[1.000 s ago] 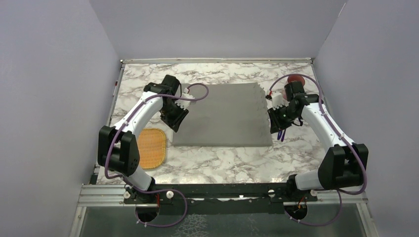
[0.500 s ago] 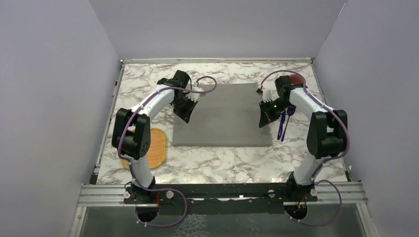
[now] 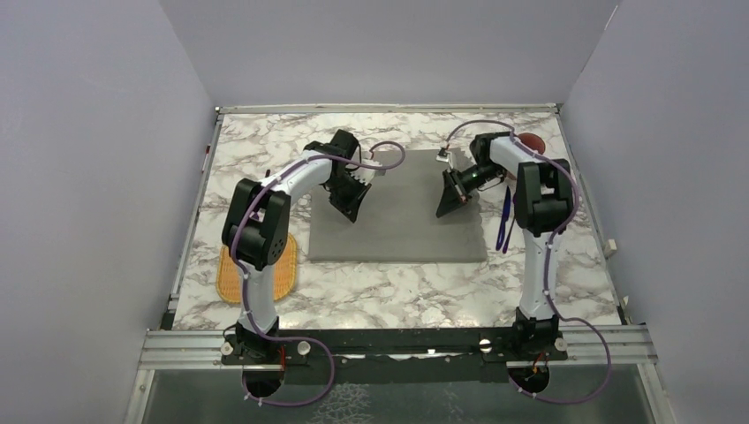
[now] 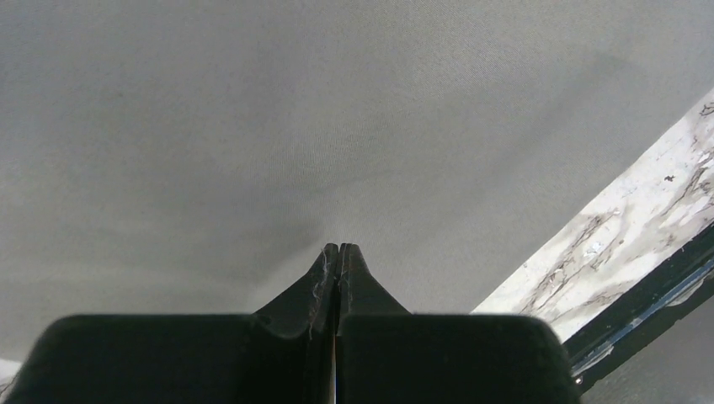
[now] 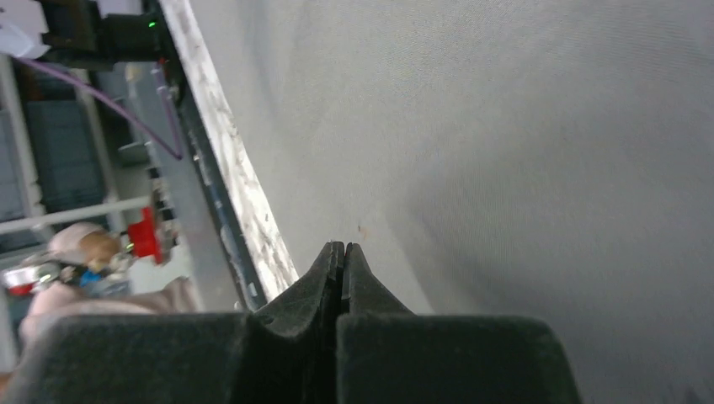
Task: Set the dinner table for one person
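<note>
- The marble counter, which serves as the dinner table, fills the top view from the arm bases at 6 o'clock to the back wall at 12 o'clock. It has white-and-grey veining and a metal rim.
- A grey placemat lies flat on the middle of the counter, slightly toward 12 o'clock from centre.
- The left arm reaches in from 8 o'clock. Its jaws point down over the placemat's 9 o'clock part.
- In the left wrist view these jaws are pressed together with nothing visible between them. Grey cloth fills the view behind them, and a strip of marble shows at 4 o'clock.
- The right arm bends in from 3 o'clock. Its jaws slant to the left over the placemat's 3 o'clock part, well apart from the left jaws.
- The right wrist view shows these jaws also closed tip to tip and empty, over the same grey cloth. I cannot tell whether either pair touches the fabric.
- An orange woven mat lies on the counter at 8 o'clock from the placemat. The left arm partly hides it.
- A purple utensil lies on the marble just beside the placemat's 3 o'clock edge.
- A red object sits near the counter's 1 o'clock corner, partly hidden behind the right arm.
</note>
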Robot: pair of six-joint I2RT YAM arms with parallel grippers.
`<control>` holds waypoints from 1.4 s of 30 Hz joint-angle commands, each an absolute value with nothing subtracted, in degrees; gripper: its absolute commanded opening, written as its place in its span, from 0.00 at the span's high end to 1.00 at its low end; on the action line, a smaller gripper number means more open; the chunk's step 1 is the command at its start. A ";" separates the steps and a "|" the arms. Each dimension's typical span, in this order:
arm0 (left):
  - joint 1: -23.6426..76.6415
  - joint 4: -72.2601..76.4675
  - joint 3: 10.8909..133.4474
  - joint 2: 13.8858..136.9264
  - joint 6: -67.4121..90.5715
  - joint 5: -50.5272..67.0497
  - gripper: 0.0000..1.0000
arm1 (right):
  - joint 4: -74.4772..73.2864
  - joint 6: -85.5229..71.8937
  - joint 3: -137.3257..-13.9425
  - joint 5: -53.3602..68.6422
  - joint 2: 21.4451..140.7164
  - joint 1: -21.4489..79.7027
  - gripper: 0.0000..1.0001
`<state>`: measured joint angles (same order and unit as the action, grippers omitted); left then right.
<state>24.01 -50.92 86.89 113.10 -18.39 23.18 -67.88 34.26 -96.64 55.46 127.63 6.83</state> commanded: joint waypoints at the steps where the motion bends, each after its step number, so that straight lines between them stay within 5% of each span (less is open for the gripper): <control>1: 24.66 -49.07 88.02 115.05 -18.37 25.91 1.00 | -81.20 43.01 -100.78 63.94 135.69 8.56 0.99; 11: 25.13 -46.74 87.20 118.43 -17.27 25.11 1.00 | -77.76 40.22 -99.42 62.59 138.29 12.63 0.99; 30: 25.31 -46.83 78.78 117.79 -18.60 13.37 1.00 | -47.01 13.51 -85.14 25.79 126.95 12.63 0.99; 42: 25.29 -46.98 73.89 115.48 -19.85 10.80 1.00 | -45.46 11.95 -82.44 19.70 124.27 12.59 1.00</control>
<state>25.80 -40.36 78.85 112.86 -17.17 20.25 -55.64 9.15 -84.84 37.26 123.26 13.56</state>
